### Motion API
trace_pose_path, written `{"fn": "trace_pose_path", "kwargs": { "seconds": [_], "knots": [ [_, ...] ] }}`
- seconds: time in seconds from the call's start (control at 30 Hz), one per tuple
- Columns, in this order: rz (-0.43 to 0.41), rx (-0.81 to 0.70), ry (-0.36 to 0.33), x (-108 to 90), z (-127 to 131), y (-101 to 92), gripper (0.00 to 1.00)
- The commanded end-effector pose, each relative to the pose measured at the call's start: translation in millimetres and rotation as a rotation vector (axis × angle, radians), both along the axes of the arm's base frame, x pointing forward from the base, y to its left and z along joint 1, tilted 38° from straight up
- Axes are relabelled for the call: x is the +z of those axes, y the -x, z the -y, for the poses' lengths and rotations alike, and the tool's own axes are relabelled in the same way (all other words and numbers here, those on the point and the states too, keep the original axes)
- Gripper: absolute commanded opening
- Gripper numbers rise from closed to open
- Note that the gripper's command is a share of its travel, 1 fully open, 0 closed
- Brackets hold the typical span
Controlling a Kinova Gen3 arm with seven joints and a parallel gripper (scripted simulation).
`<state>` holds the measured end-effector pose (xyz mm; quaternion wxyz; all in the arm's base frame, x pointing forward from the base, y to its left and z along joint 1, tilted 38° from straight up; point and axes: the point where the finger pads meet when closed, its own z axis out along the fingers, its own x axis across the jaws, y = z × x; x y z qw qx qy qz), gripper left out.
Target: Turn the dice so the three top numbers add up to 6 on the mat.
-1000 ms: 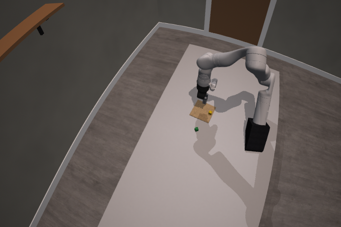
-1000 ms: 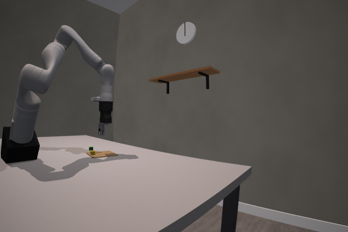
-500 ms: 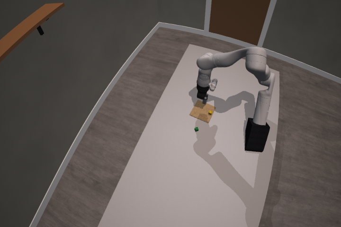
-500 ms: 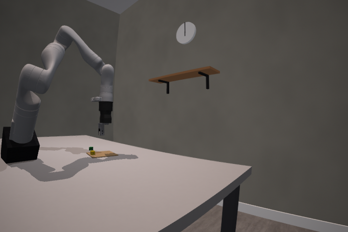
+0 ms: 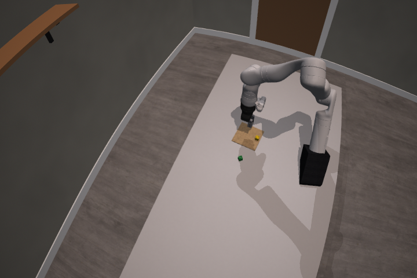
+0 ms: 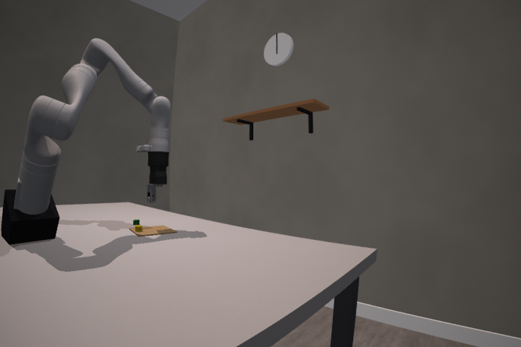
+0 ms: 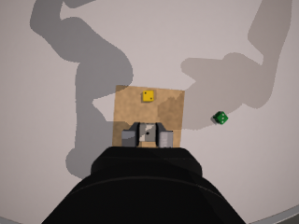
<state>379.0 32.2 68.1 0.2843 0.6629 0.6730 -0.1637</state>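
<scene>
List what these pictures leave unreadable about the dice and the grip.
- Yellow die and green die: pips too small in the top and exterior views.
- Gray die in the gripper: faces hidden by fingers, wrist view.
- Its height above the mat: unclear.

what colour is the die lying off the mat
Green; clearest in the wrist view.
</scene>
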Motion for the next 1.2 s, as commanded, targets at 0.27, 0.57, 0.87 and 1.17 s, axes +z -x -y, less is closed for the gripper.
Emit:
{"fn": "trace_pose_path", "kwargs": {
  "seconds": [0.27, 0.57, 0.87, 1.17],
  "knots": [
    [0.001, 0.001, -0.001, 0.2, -0.5, -0.3, 0.40],
    [0.001, 0.001, 0.000, -12.4, 9.1, -3.1, 0.40],
    [0.001, 0.001, 0.000, -37.0, 27.8, -8.4, 0.40],
    [0.001, 0.001, 0.000, -67.0, 50.6, -15.0, 0.40]
  ]
}}
